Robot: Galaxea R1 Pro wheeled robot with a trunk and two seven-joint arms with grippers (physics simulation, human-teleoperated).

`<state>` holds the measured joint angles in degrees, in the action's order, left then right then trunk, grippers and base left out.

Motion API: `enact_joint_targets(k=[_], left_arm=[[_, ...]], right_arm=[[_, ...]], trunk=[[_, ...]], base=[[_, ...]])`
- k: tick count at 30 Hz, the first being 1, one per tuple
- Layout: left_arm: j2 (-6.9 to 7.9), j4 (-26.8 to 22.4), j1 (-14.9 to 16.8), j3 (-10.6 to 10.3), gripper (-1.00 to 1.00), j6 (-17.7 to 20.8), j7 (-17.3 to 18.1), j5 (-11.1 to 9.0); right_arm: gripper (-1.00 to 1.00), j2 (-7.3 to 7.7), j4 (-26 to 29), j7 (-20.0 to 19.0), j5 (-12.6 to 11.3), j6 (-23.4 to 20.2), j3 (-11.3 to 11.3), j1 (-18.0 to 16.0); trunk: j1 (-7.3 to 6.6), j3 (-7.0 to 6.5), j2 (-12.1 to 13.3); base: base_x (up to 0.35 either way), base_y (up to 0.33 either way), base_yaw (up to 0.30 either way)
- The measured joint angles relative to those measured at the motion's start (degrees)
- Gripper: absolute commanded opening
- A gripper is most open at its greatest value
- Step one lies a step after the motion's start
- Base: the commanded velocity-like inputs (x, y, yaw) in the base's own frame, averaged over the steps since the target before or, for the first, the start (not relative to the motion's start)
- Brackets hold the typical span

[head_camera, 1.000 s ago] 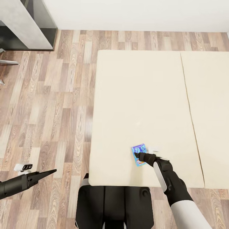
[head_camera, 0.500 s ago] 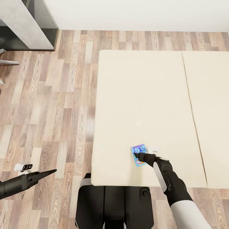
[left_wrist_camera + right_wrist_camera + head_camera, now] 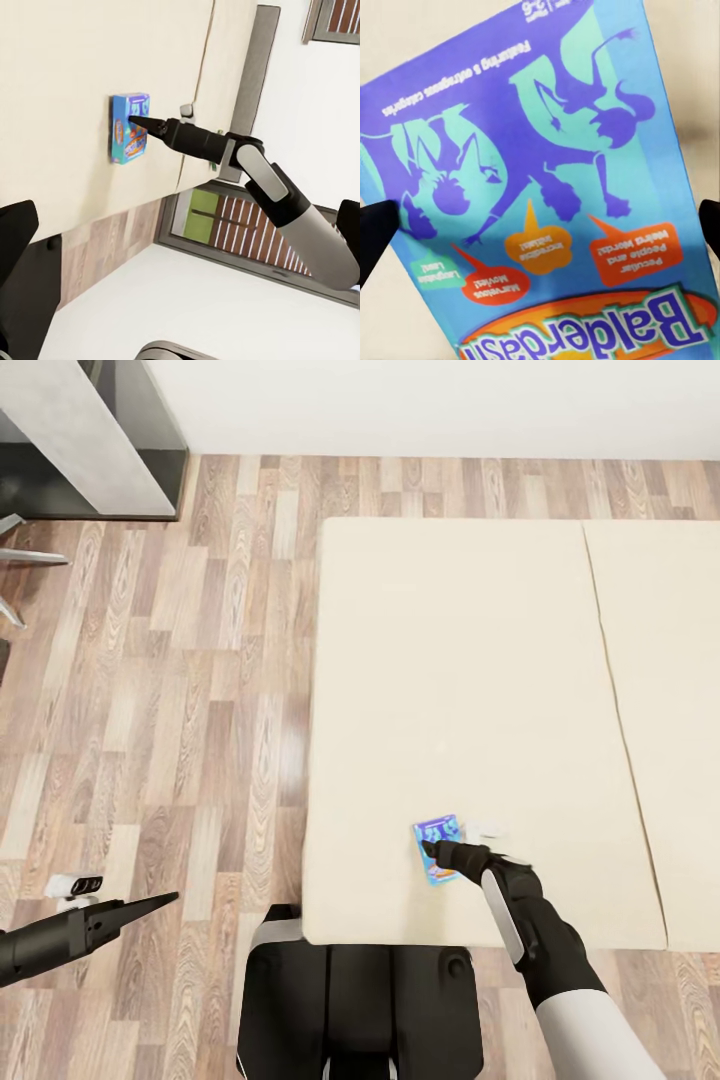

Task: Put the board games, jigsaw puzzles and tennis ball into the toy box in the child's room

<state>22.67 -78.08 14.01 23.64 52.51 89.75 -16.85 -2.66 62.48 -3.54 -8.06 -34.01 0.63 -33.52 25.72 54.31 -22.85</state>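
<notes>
My right arm (image 3: 560, 970) has a pale grey upper sleeve, a matte black forearm with a white side panel, and a black wrist tapering to slim pointed fingers (image 3: 437, 849). My left arm (image 3: 60, 940) is black throughout, narrowing to a sharp tip, with a small white camera block (image 3: 74, 884) bearing two dark lenses. My trunk (image 3: 360, 1005) is glossy black with grey-white shoulder trim.

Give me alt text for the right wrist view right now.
A blue board game carton reading Balderdash, with purple cartoon figures and orange speech bubbles, is held over the cream bed close under the camera. The right gripper's dark fingertips show at either side of it, spread apart.
</notes>
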Motion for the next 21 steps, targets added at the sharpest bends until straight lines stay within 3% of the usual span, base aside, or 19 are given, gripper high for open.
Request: enact_joint_targets(k=[21], left_arm=[[-0.01, 0.0, 0.0, 0.1, 1.0, 0.0, 0.0, 0.0]], right_arm=[[1.0, -0.22, -1.0, -0.2, -1.0, 0.1, -1.4, 0.0]], trunk=[[0.03, 0.0, 0.0]], base=[[0.0, 0.07, 0.0]])
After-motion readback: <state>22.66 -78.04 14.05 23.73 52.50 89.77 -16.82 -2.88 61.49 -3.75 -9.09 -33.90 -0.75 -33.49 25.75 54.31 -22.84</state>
